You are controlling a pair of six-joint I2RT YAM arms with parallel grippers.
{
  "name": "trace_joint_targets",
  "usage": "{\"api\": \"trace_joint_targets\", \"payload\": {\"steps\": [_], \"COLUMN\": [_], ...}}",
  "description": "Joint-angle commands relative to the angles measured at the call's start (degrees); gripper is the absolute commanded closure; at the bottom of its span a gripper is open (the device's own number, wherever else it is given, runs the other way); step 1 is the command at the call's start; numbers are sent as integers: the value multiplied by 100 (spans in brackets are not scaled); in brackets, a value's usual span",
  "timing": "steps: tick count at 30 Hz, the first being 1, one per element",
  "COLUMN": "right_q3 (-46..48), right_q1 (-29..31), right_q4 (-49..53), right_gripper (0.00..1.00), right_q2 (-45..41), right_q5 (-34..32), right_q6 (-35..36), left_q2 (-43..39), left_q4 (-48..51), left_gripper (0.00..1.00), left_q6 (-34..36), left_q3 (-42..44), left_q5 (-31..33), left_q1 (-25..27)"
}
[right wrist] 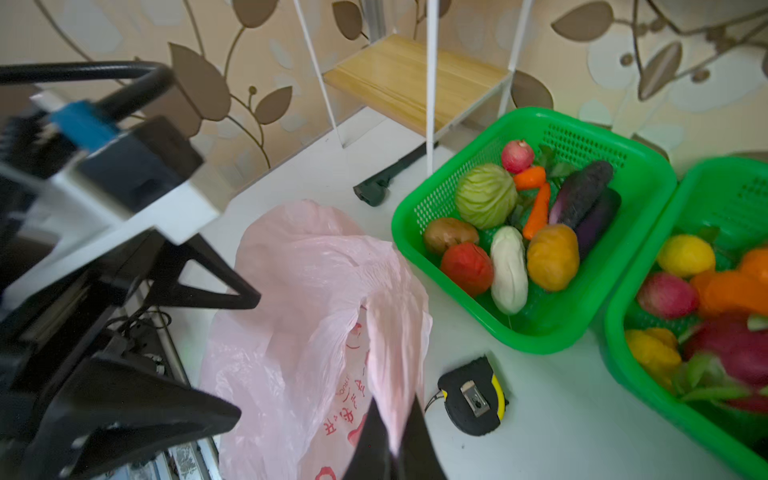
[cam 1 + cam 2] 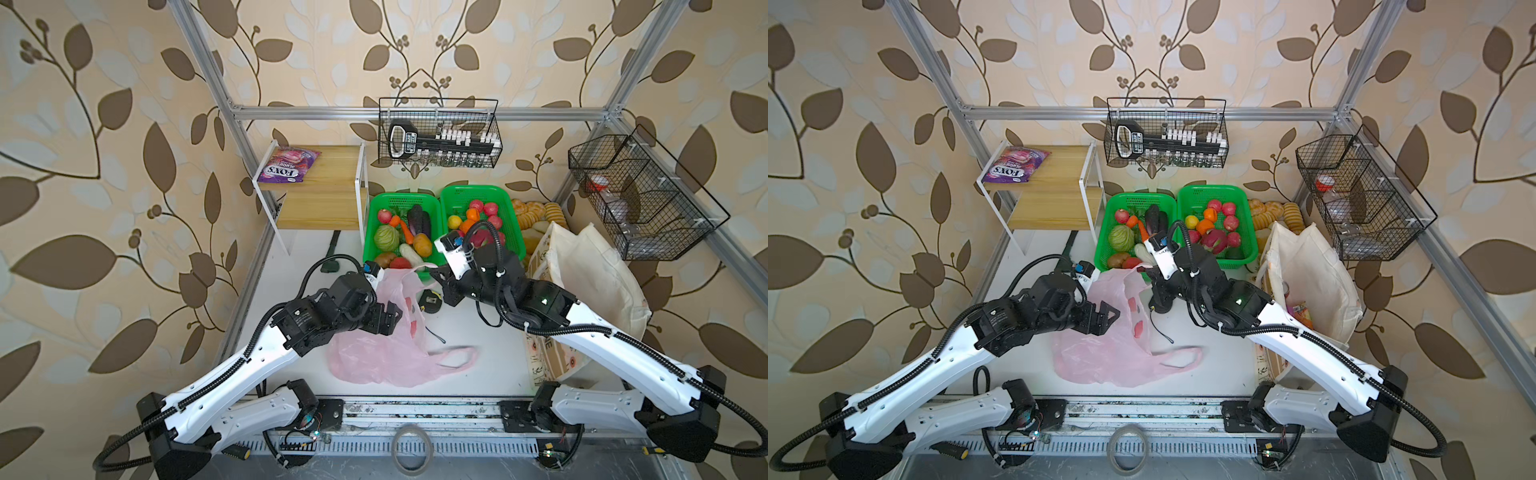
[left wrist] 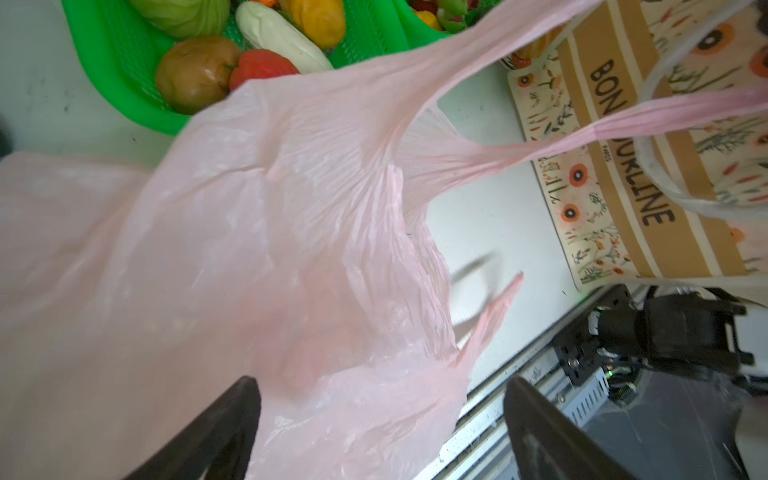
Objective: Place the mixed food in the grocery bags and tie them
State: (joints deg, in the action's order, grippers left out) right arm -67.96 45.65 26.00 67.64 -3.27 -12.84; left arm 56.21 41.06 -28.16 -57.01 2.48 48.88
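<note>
Left end effector (image 3: 380, 380) was spread wide just over the pink plastic bag (image 2: 374, 361), gripping nothing. Right end effector (image 1: 392, 415) was clamped on a bag handle, holding that edge up. Bag lay crumpled on the tabletop (image 2: 478, 365), in front of the green baskets (image 2: 376, 203) of fruit and vegetables. Canvas tote (image 2: 598, 270) stood at right. Purple FOX'S pouch (image 2: 289, 166) lay on the wooden shelf (image 2: 332, 170).

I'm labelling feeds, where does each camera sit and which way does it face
Both top views: overhead, looking down on the table; left arm and right arm show.
Left wrist: behind the open left claw, looking across the pink bag to the tote.
Right wrist: behind the right claw, shut on the pink bag, facing the green baskets.
Wrist views share that bag.
</note>
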Motion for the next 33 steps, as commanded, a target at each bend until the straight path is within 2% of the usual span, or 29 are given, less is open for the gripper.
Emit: {"api": "trace_joint_targets", "payload": {"steps": [1, 6, 13, 18, 22, 25, 27, 29, 32, 33], "right_q3": [-270, -244, 0, 172, 230, 255, 287, 333, 427, 460], "right_q1": [-191, -399, -686, -853, -925, -984, -1028, -1083, -1139, -1160], "right_q4": [341, 491, 409, 290, 276, 301, 301, 287, 208, 183], "right_gripper": [100, 100, 100, 100, 100, 100, 100, 100, 100, 100], "right_q2": [47, 73, -26, -132, -206, -263, -283, -299, -319, -336], "right_q5": [-52, -68, 61, 229, 265, 230, 221, 273, 327, 327], "right_q6": [-907, -1382, -1608, -1675, -1717, -1705, -1695, -1673, -1629, -1618], "left_q2": [318, 1084, 2405, 3252, 3962, 4395, 4471, 4390, 4168, 4083], "left_q4": [-280, -236, -99, 162, 815, 1235, 1325, 1277, 1259, 1256], "left_gripper": [7, 5, 1, 2, 5, 13, 23, 39, 69, 77], "left_q6": [-704, -1198, -1424, -1846, -2006, -2017, -2009, -2000, -2064, -2063], "left_q3": [-182, -490, -1143, -1463, -2121, -2469, -2499, -2390, -2206, -2170], "left_q5": [931, 1398, 1987, 2577, 3052, 3112, 3110, 3177, 3408, 3461], "left_q1": [326, 836, 1459, 1561, 1671, 1720, 1777, 1826, 1824, 1821]}}
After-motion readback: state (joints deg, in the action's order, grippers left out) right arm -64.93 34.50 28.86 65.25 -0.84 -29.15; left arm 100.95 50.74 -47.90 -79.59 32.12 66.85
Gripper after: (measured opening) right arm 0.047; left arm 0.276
